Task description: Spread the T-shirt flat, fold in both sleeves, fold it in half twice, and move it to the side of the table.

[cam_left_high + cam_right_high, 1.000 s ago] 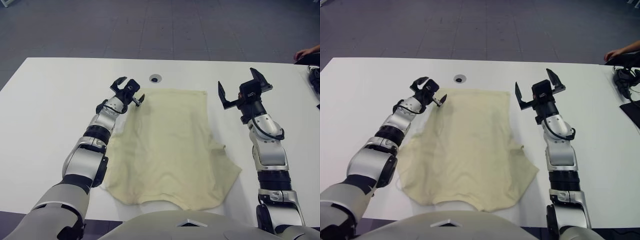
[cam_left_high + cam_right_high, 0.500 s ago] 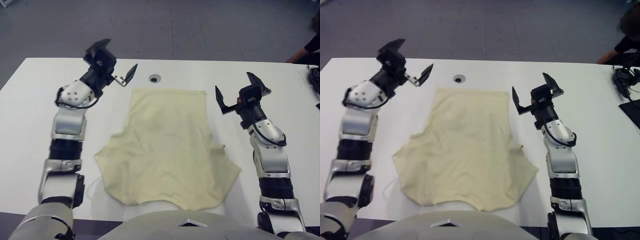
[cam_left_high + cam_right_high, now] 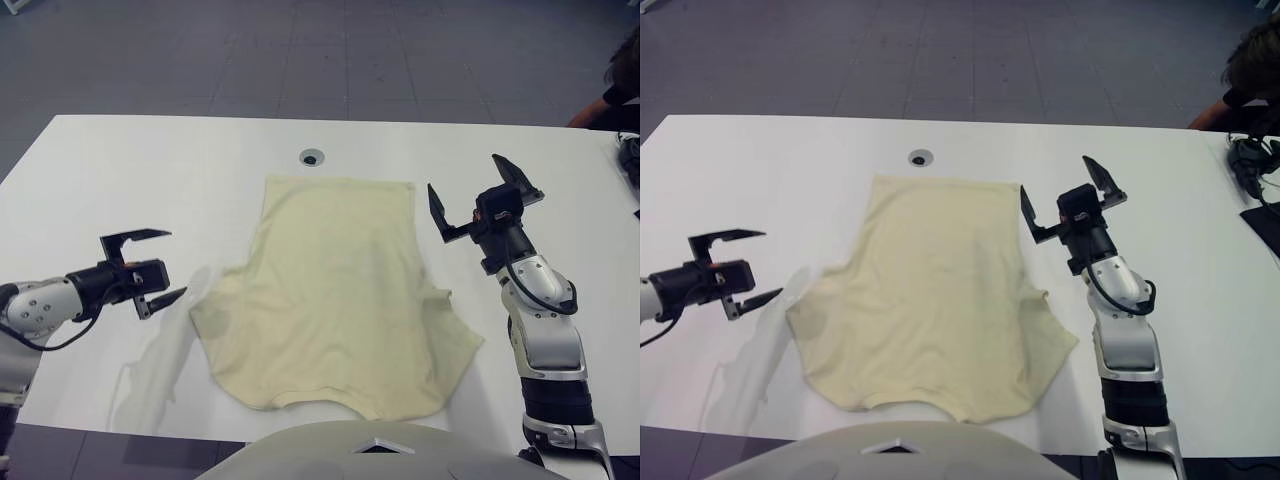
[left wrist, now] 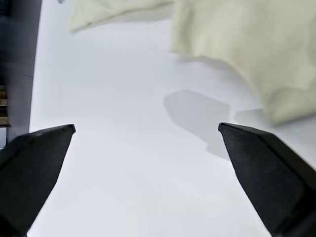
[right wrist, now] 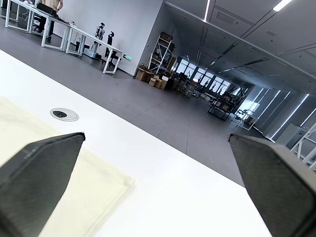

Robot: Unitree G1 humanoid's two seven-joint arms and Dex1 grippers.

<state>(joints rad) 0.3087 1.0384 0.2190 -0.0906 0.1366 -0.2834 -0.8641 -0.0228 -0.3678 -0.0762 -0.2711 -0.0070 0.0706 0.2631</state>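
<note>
- White surface (image 3: 120,160): pale T-shirt (image 3: 335,290) lies centre, spread, sleeves unfolded.
- At nine o'clock the left hand (image 3: 172,263), at three the right hand (image 3: 472,192); both parted, empty.
- Soft, light cloth, probably limp; pinch sleeve edges.

Plain pale yellow T-shirt (image 3: 335,290), without any print, on a plain white table (image 3: 120,170) with a small silver-grey ring (image 3: 312,157), dark in the middle. Black left pincer (image 3: 174,262) and black right pincer (image 3: 464,173) on silver-grey arms (image 3: 545,330). Dark grey floor (image 3: 300,50) with a grid of thin tile lines.
</note>
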